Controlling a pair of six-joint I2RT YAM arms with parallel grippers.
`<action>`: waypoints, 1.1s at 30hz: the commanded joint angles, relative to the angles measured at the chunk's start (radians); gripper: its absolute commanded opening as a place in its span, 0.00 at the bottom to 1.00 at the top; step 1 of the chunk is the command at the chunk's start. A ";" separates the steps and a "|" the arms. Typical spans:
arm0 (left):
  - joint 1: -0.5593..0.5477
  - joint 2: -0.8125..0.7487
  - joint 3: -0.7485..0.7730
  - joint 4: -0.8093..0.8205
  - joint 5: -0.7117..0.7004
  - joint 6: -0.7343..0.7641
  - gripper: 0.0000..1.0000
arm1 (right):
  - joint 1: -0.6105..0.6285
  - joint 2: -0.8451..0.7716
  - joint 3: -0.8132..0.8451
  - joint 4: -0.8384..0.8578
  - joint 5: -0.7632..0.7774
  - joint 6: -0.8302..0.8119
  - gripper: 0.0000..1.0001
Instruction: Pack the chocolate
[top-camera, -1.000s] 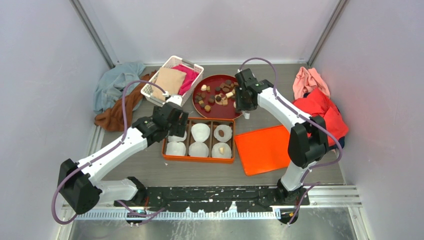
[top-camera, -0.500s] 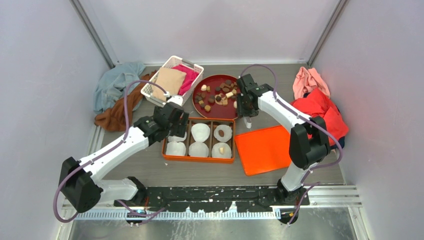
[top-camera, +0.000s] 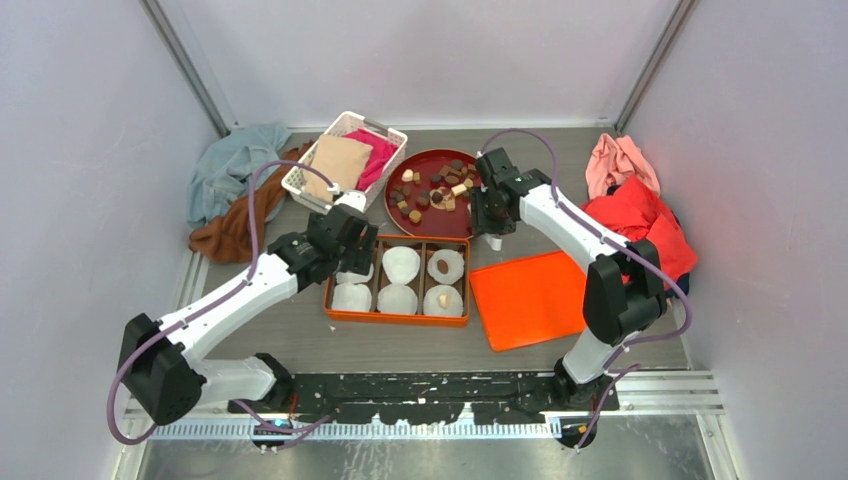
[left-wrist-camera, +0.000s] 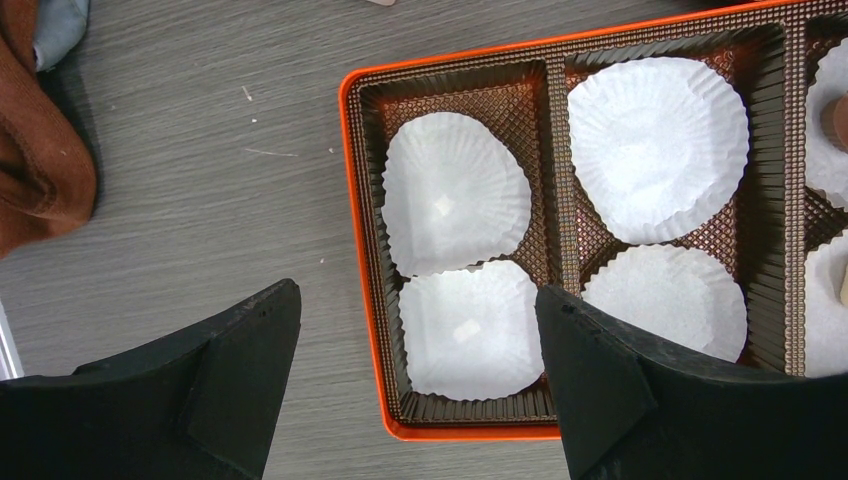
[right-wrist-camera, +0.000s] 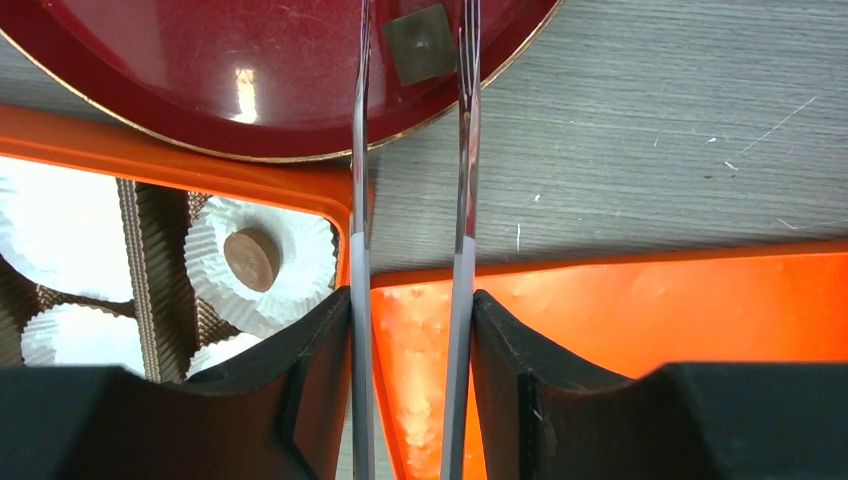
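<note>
Grey wood-grain table (top-camera: 300, 335) carries: white plastic lattice basket (top-camera: 376, 125), upper centre-left; round dark-red plate (top-camera: 440, 222) beside it; orange compartmented box (top-camera: 400, 319), centre; flat orange lid (top-camera: 525, 300) to box's right. Blue-grey cloth (top-camera: 225, 165) & brown cloth (top-camera: 230, 235) upper left; pink cloth (top-camera: 618, 160) & red cloth (top-camera: 650, 225) at right edge.

Bright, even light from overhead, with soft, faint shadows only. White glare patch on the red plate (right-wrist-camera: 245, 85), ahead-left of the right jaws; thin gleam along the metal strips (right-wrist-camera: 462, 200) between them. Sharp detail on the paper cups (left-wrist-camera: 455, 195) ahead of the left jaws.
</note>
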 joint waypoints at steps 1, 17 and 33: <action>-0.002 0.002 0.027 0.026 -0.007 -0.010 0.88 | 0.008 -0.044 0.014 0.004 -0.019 -0.012 0.50; -0.002 -0.002 0.024 0.028 -0.008 -0.012 0.88 | 0.019 0.022 0.053 -0.060 0.000 -0.086 0.49; -0.003 0.002 0.027 0.030 -0.001 -0.012 0.88 | 0.022 -0.030 0.091 -0.060 0.004 -0.066 0.36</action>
